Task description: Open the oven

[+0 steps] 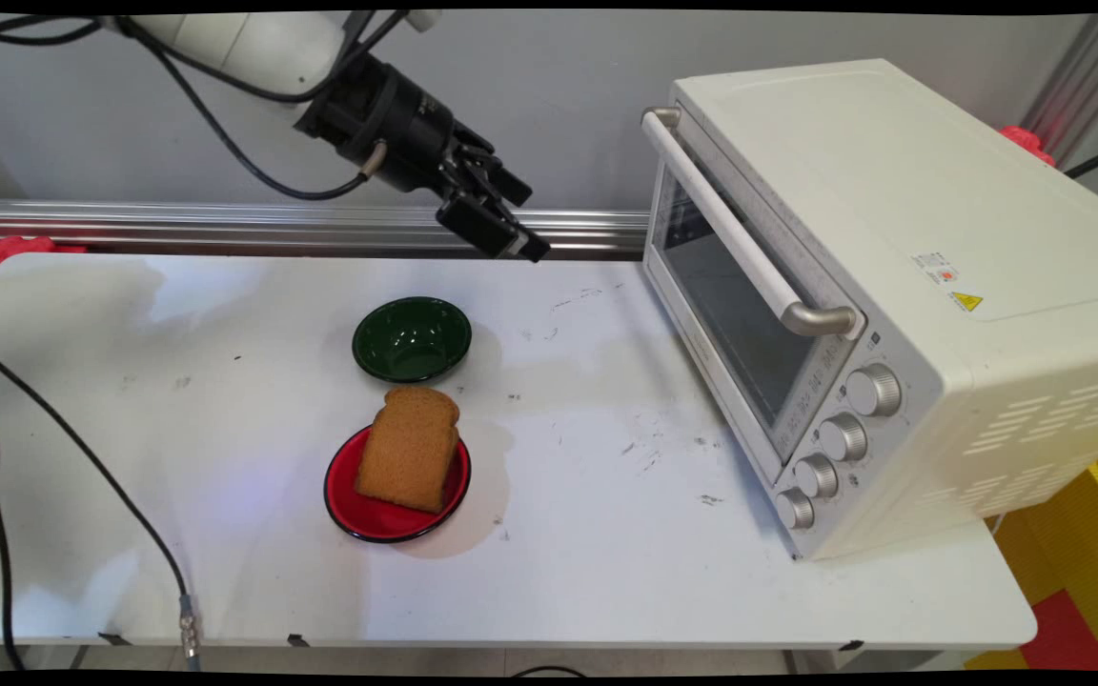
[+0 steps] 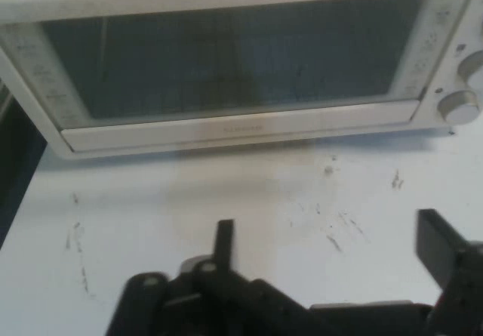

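While bread (image 1: 408,448) shows only overhead, the tool (image 2: 324,245) faces the oven (image 2: 234,64).

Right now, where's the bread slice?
Main view: the bread slice leans on the red plate, left of centre on the table, just in front of the green bowl and well left of the toaster oven.

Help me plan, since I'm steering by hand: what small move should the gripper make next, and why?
Probably ease toward the toaster oven: the open gripper hangs empty above the table, facing its shut door, with the handle ungrasped.
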Tool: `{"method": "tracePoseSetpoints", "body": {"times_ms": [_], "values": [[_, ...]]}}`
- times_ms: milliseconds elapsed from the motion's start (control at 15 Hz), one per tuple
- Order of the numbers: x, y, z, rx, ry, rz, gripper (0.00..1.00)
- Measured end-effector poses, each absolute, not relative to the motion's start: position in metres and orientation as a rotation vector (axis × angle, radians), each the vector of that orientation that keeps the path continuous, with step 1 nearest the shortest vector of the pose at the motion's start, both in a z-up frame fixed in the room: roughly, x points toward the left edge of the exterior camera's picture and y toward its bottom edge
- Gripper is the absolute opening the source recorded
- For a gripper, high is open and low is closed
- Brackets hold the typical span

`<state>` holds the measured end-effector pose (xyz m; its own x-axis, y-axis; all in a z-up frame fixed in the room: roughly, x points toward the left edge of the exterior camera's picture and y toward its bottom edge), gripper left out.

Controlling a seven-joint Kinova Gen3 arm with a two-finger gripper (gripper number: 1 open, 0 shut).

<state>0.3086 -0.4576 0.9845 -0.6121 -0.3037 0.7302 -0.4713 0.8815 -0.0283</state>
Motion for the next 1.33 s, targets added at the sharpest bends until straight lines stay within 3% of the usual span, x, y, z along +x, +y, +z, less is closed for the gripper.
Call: {"method": "tracePoseSetpoints", "body": {"times_ms": [67, 933, 1333], "values": [[0.308, -0.460, 0.985, 0.556, -2.276, 0.278, 0.00], [0.297, -0.500, 0.983, 0.583, -2.297, 0.286, 0.00], [0.263, -0.521, 0.988, 0.573, -2.260, 0.265, 0.00]]}}
